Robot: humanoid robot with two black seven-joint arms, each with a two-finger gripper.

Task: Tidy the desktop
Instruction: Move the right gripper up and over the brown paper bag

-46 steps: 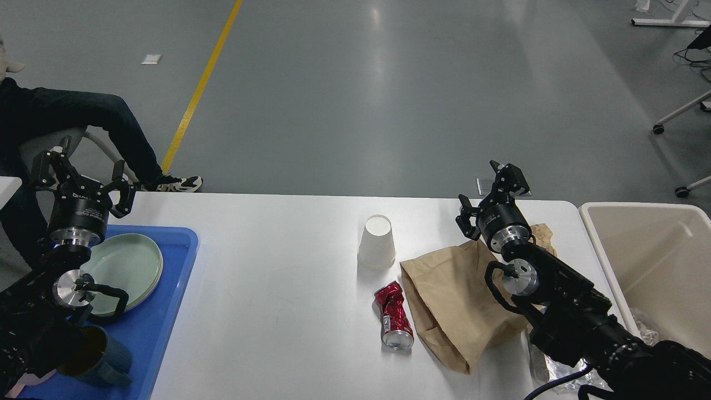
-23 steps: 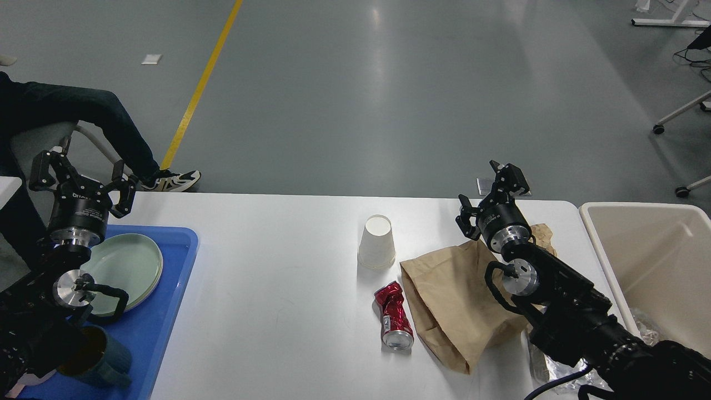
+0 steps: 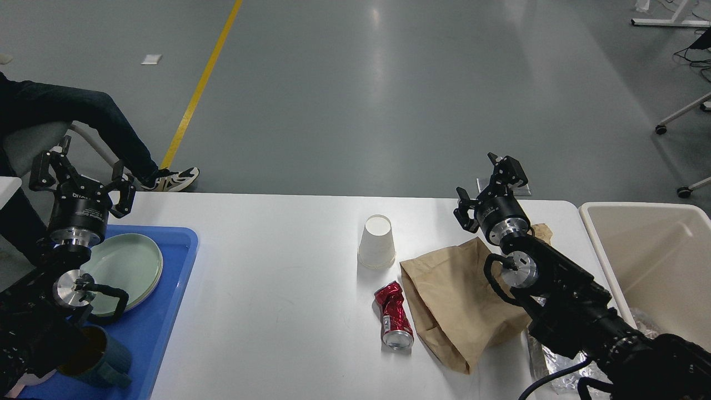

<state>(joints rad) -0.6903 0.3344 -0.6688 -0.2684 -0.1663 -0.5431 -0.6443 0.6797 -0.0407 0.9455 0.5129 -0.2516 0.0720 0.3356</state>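
The white desktop (image 3: pixel 278 266) holds an upside-down white paper cup (image 3: pixel 377 241), a crushed red can (image 3: pixel 394 315) lying in front of it, and a crumpled brown paper bag (image 3: pixel 461 297) to the can's right. My right gripper (image 3: pixel 489 186) is open and empty, raised above the bag's far end. My left gripper (image 3: pixel 82 175) is open and empty, raised above the far left corner of the table, behind the blue tray.
A blue tray (image 3: pixel 155 328) at the left holds pale green plates (image 3: pixel 125 266) and a dark teal mug (image 3: pixel 100 358). A beige bin (image 3: pixel 655 266) stands off the table's right end. Crumpled foil (image 3: pixel 555 372) lies by my right arm. A seated person's leg (image 3: pixel 94 122) is behind the left corner.
My right gripper has moved slightly up and left above the bag. The person's leg has shifted a little. The left arm is nearly still.
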